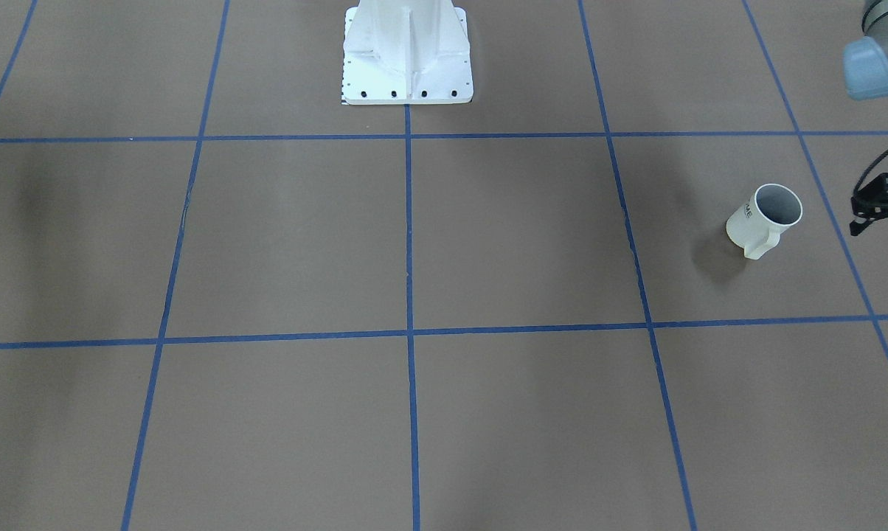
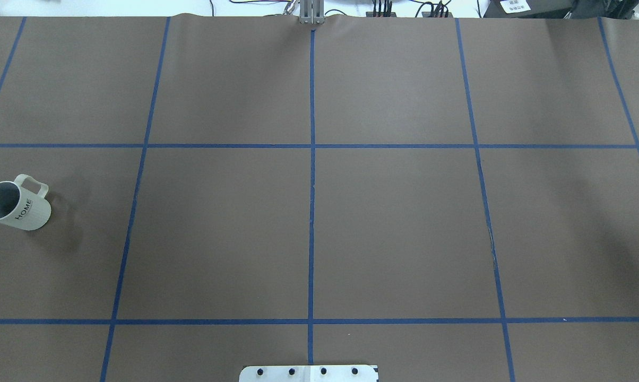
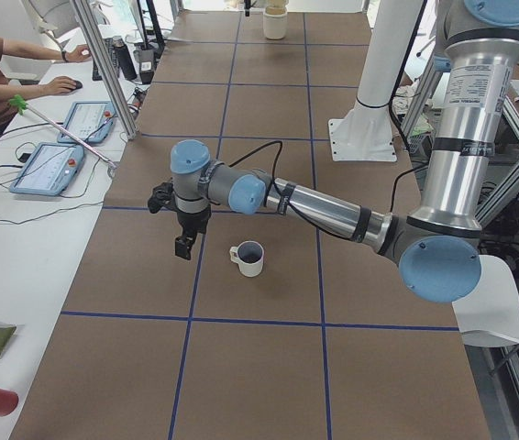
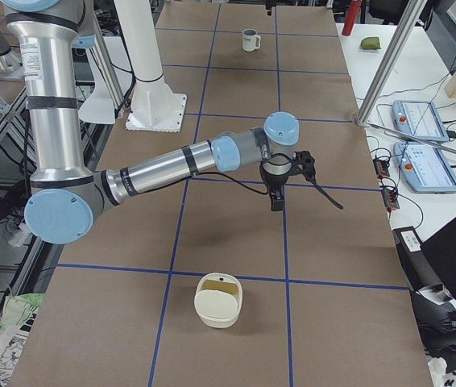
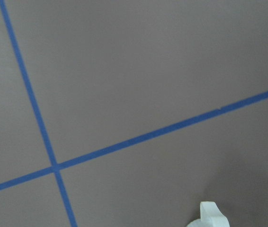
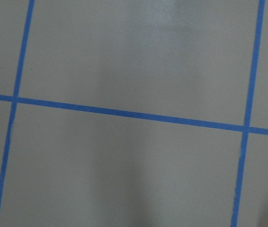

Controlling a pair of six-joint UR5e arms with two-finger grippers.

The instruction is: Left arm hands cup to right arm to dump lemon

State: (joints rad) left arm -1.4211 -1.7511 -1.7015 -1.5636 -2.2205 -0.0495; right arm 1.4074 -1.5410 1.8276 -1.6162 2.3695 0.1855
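One cup [image 2: 14, 204] is what I follow from my station. It stands on the table [image 2: 394, 223] at the robot's left end, inside a square of the blue tape lines [image 2: 312, 159]. It is upright, so its long axis is vertical and its mouth opens to the ceiling. The loop handle [image 2: 35, 184] points away from the robot base, toward the operators' side. The black "HOME" lettering [image 2: 24, 208] is on the side that faces the middle of the table.

The left arm [image 3: 324, 203] reaches out low over the table. The left gripper [image 3: 184, 247] hangs with its fingers pointing down, above the surface and near the cup, not touching it. Only the top of the handle enters the bottom edge of the left wrist view. I cannot tell how wide its jaws stand.

The right arm [image 4: 172, 168] is stretched over the other half of the table. The right gripper [image 4: 276, 205] also points down over bare brown surface, well apart from the cup. Its jaw width I cannot tell either; its wrist view shows only tape lines.

A cream-white container [image 4: 218, 302] sits at the robot's right end, far from the cup.
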